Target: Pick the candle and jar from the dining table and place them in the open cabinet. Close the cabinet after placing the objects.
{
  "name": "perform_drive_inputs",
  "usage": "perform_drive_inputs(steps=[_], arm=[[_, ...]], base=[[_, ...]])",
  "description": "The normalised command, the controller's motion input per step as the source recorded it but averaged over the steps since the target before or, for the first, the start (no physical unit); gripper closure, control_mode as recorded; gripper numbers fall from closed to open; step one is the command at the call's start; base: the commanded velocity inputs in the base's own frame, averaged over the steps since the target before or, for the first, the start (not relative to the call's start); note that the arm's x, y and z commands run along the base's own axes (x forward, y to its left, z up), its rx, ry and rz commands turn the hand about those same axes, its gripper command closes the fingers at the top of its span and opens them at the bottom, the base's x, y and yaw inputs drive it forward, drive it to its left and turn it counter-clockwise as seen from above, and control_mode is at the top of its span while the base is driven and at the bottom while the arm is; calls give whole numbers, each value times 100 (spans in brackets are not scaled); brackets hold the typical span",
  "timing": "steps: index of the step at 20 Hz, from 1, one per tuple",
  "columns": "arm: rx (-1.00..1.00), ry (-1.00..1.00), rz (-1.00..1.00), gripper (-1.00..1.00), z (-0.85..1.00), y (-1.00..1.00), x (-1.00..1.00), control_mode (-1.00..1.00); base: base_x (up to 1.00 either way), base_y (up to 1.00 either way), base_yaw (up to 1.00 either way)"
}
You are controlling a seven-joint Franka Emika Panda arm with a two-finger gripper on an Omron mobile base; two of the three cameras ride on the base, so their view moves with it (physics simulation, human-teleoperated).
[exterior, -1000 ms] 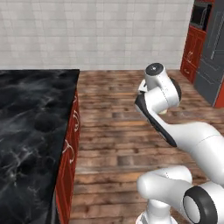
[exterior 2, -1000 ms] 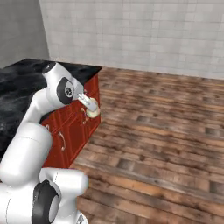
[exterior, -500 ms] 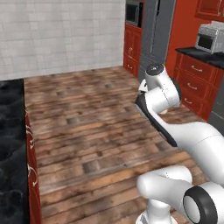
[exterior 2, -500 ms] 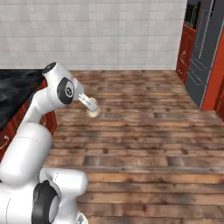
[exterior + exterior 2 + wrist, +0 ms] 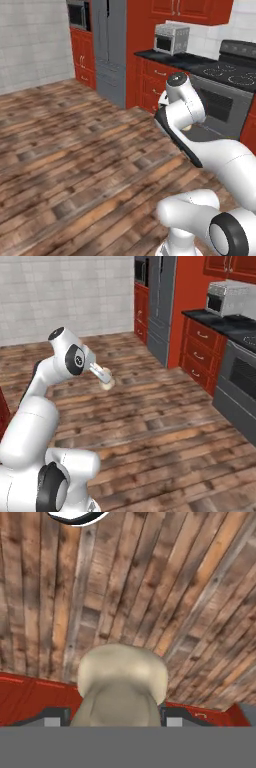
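Candle (image 5: pixel 122 687) is sitting betw the gripper (image 5: pixel 106 377) fingers, cream body filling the low centre of hand view; jaws are gripping it at roughly mid-width. In right base view it's showing as a pale lump at the hand's tip, hanging over wood floor (image 5: pixel 150 421), well clear of it. Arm is tucked in close to the base.

Step, as I'm reading it: transit, carrying candle toward the cabinet; jar is yet to be dealt with. Ahead in the base views I'm seeing red lower cabinets (image 5: pixel 155 82), grey fridge (image 5: pixel 110 45), microwave (image 5: pixel 171 37), black stove (image 5: pixel 227 95), red upper cupboards (image 5: pixel 192 9) w/ doors shut. Can't tell which is the open target.

Next: pbly line base up w/ the open cupboard, raise arm to shelf height, then release.
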Motion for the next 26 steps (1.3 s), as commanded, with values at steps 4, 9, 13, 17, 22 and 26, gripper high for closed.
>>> perform_drive_inputs(steps=[4,9,13,17,22,26], arm=[[0,0,0,100,0,0,0,100],[0,0,0,100,0,0,0,100],[0,0,0,100,0,0,0,100],[0,0,0,100,0,0,0,100],[0,0,0,100,0,0,0,100],[0,0,0,100,0,0,0,100]], base=[[17,-15,-53],[17,-19,-52],[18,-20,-51],[28,-19,-49],[50,-10,-45],[87,5,-31]])
